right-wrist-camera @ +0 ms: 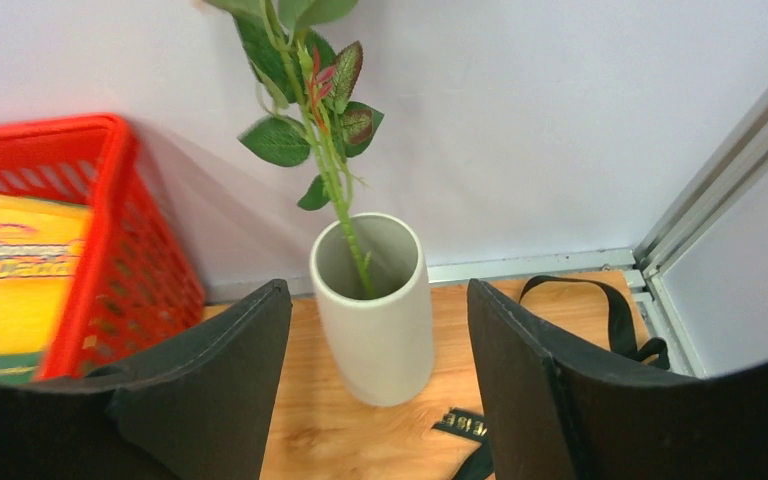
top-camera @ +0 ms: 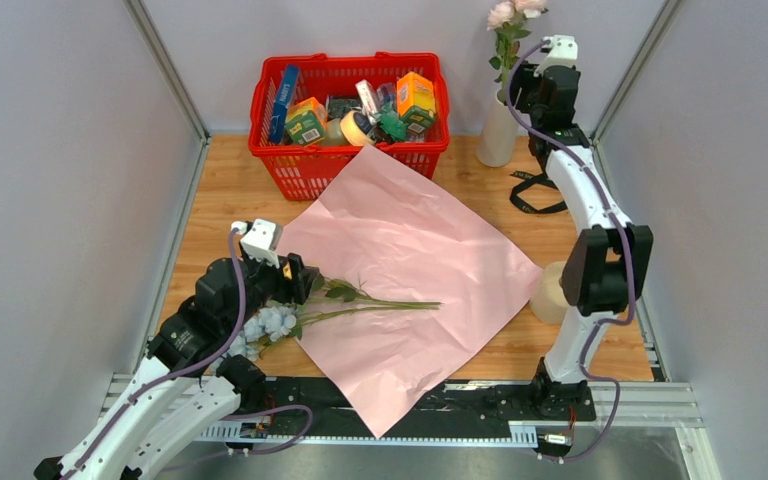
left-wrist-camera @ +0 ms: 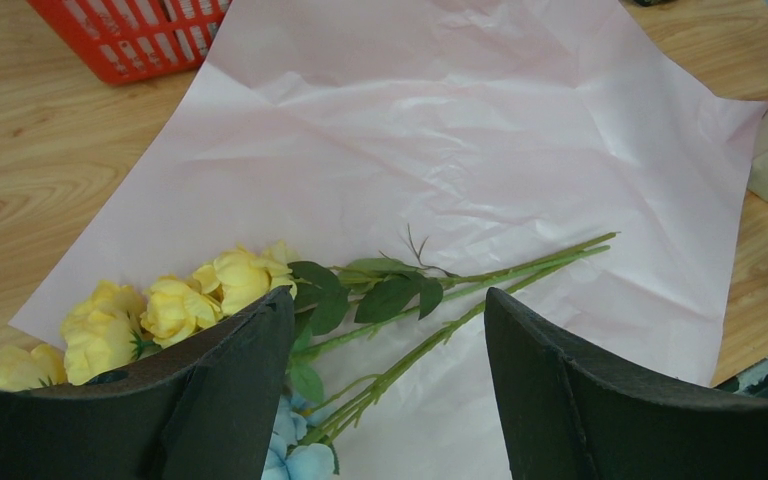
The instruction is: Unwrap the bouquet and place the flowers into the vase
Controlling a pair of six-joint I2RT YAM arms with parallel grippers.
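Vase [right-wrist-camera: 375, 320] stands at the far right of the table [top-camera: 220, 190], beside a red basket [top-camera: 305, 175], with one pink-bloomed stem [top-camera: 505, 40] upright inside. Right tool [right-wrist-camera: 378, 300] hangs just near of it, jaws spread wide, gripping nothing. Yellow and blue flowers [left-wrist-camera: 225, 280] lie at near left on spread pink paper [top-camera: 410, 250], under the left tool [left-wrist-camera: 388, 298], jaws also wide and empty.

The basket [top-camera: 305, 170] sits top centre on the worktop [top-camera: 220, 200], the vase [top-camera: 497, 135] right of it with one stem [top-camera: 506, 50] inside. Below them lies the paper sheet [top-camera: 410, 250], the flowers [top-camera: 360, 300] across its lower-left edge.
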